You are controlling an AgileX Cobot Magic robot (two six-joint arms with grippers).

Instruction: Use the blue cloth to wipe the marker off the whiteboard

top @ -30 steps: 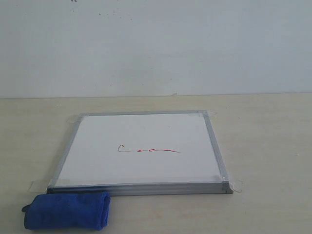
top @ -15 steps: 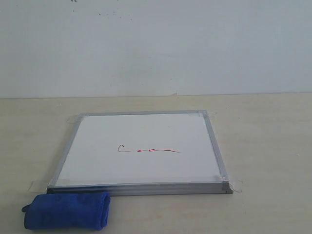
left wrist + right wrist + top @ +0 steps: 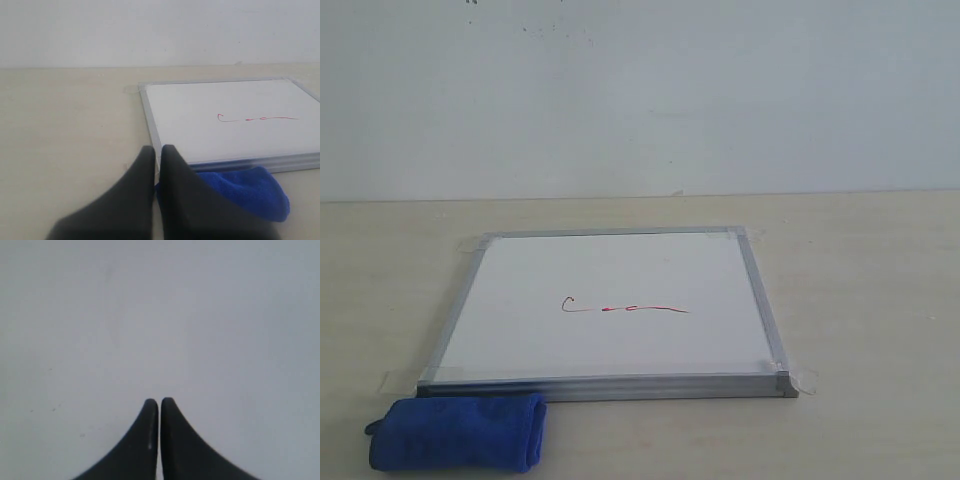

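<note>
— What do we see?
— One plush, rolled blue cloth (image 3: 455,432) just beside the near left corner of one flat, metal-framed whiteboard (image 3: 620,260); one thin red marker line (image 3: 620,308) mid-board.
— Our grippers?
— Two: left gripper (image 3: 157,149) and right gripper (image 3: 159,401), both pinched closed, empty.

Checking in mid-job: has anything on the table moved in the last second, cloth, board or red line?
Nothing visibly changed. The blue cloth lies rolled on the table by the near left corner of the whiteboard, off the board; the red marker line is unwiped.
</note>
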